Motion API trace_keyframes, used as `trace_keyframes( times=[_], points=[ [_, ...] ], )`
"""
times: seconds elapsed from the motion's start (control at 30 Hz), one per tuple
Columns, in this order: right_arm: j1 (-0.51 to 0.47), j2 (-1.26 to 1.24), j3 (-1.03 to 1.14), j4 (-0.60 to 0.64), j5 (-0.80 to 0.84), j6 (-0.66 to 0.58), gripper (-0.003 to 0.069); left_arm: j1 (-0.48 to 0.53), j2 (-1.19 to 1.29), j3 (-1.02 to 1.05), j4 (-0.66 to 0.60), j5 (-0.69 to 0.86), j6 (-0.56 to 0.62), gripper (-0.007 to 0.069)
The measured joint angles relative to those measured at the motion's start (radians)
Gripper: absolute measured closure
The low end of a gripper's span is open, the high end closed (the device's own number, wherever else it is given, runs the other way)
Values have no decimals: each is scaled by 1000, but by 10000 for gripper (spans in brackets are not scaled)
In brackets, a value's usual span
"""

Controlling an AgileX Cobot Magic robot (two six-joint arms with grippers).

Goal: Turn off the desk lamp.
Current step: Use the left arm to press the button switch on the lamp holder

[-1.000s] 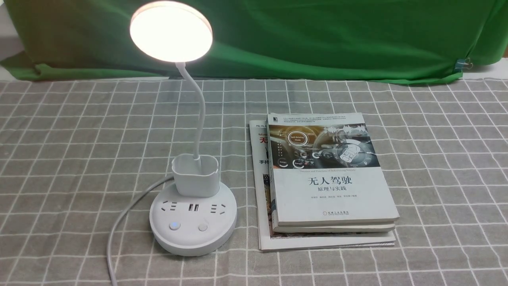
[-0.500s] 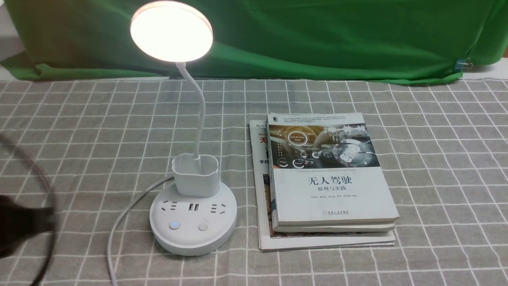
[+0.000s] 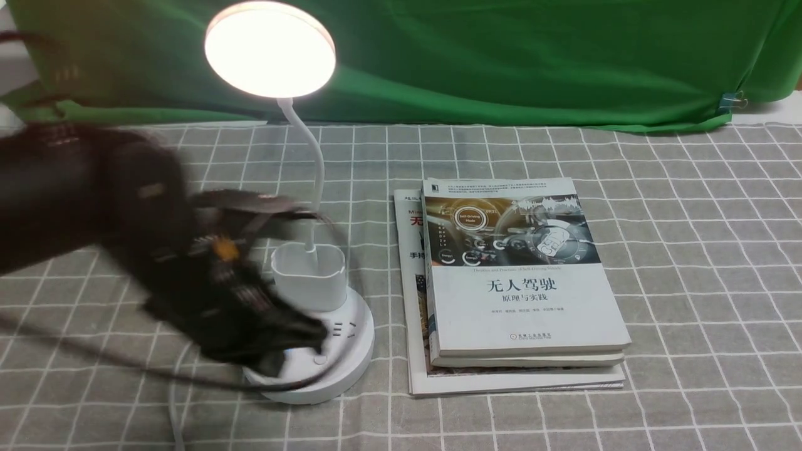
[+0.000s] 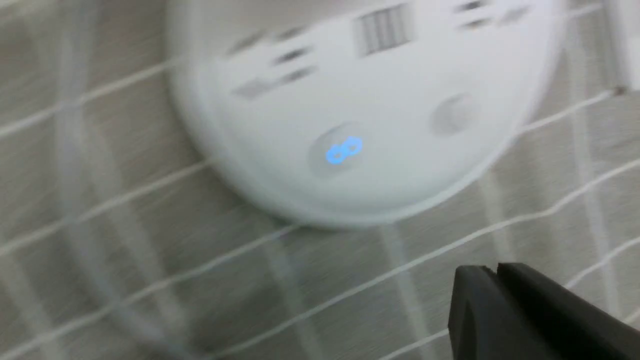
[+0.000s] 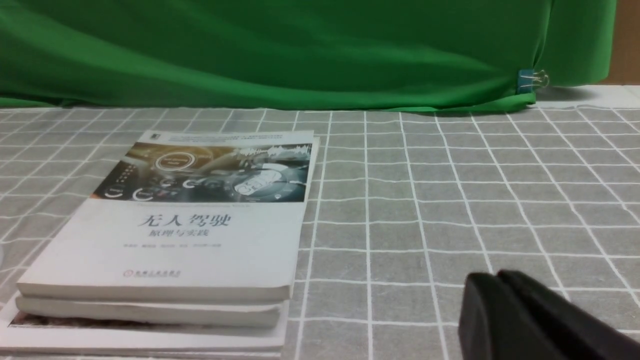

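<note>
The left fingers (image 4: 492,285) are pressed together with no gap, close to the round base (image 4: 380,100) of the desk lamp (image 3: 311,275). Motion blur hides whether they touch it. On the base, one button (image 4: 342,150) glows blue, with a plain button (image 4: 452,114) beside it. The lamp stands on the left part of the desk (image 3: 689,282), and its disc head (image 3: 269,49) is lit. Its white cord (image 3: 174,419) trails toward the front edge. The right fingers (image 5: 495,305) are likewise closed, low over the checked cloth, apart from the stack of books (image 5: 175,235) that lies just right of the lamp. A green cloth (image 3: 501,56) hangs behind.
</note>
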Motion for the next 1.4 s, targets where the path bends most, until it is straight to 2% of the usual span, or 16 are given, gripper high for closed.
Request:
trace_keyframes(
  times=[0.23,0.87,1.17,1.4],
  points=[
    [0,0,0,0,0,0,622,-22,169,-190,10,103,-7,606],
    [0,0,0,0,0,1,622,-22,316,-221,4,78,-1,606],
    [0,0,0,0,0,1,622,-23,308,-227,8,93,-1,606],
    [0,0,0,0,0,1,622,-38,146,-203,45,109,-11,606]
  ],
)
